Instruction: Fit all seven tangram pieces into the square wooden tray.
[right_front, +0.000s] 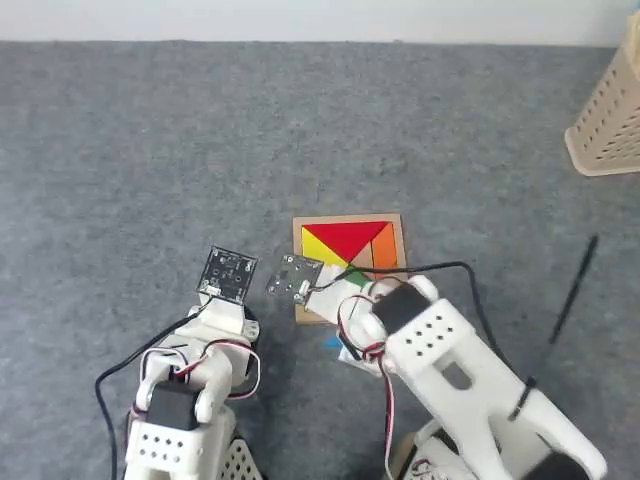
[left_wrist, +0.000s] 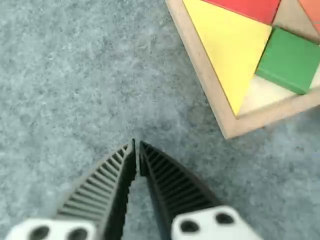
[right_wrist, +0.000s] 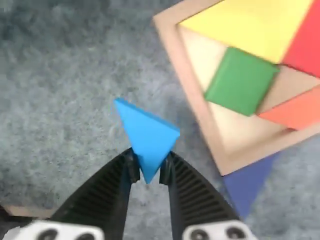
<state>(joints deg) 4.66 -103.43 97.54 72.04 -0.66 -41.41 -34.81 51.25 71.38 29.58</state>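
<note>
Currently: 4 pieces in tray (left_wrist: 208, 75), 2 outside

Right pincer (right_wrist: 148, 172) pinches one light-blue triangle (right_wrist: 145, 135) by its corner, beside the tray. Left pincer (left_wrist: 137, 150) closed tip to tip, empty, over grey carpet (right_front: 150, 150). In tray: yellow triangle (left_wrist: 230, 45), red triangle (right_front: 348, 240), orange piece (right_wrist: 295, 112), green square (right_wrist: 241, 80). One dark-blue triangle (right_wrist: 250, 182) lies just outside the rim.

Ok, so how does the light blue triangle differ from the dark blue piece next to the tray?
The light blue triangle is pinched at one corner by the right end effector; the dark blue piece lies free on the carpet. The light blue triangle sits apart from the tray, the dark blue piece right beside its rim. Both are blue and outside the tray.
</note>
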